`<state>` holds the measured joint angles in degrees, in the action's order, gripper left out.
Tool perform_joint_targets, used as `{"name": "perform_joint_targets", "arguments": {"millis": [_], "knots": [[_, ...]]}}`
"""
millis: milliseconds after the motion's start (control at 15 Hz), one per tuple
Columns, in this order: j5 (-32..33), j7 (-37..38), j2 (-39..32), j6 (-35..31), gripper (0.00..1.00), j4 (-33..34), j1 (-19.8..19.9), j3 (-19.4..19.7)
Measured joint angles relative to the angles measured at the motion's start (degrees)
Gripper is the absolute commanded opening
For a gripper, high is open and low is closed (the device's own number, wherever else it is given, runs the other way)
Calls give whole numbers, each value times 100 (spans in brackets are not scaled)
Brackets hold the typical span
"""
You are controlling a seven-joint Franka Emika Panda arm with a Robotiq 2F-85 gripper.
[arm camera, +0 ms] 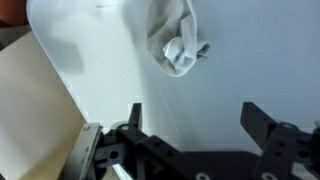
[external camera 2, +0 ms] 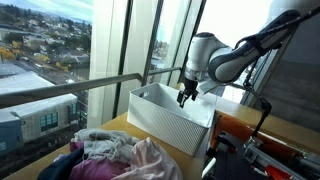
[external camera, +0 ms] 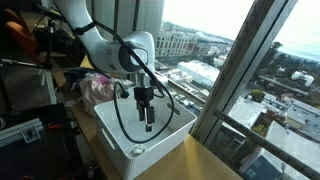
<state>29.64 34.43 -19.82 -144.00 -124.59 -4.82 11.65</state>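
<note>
In the wrist view, the end effector is closest to the camera. Its 2 dark fingers are spread wide apart with nothing between them. Beyond the fingertips, and not touching them, a crumpled white cloth lies on the floor of a white bin. A strip of the tan surface shows past the bin's wall. In both exterior views, the end effector points down at a slight tilt, its tips about level with the bin's rim. The bin stands on the wooden surface, close to the edge that runs along the window. A pile of clothes, pink and white, lies on the same surface just beside 1 end of the bin.
</note>
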Motion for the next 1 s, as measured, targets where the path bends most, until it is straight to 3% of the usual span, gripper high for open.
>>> {"name": "perform_joint_targets", "arguments": {"millis": [467, 533, 600, 1000], "knots": [[-453, -8, -1228, -392, 100, -19, 298, 109], [-611, -33, -1419, -477, 75, 12, 298, 108], [-781, -93, -1585, -546, 74, 68, 297, 107], [-1664, -689, -1760, -517, 28, 355, 406, 160]]}}
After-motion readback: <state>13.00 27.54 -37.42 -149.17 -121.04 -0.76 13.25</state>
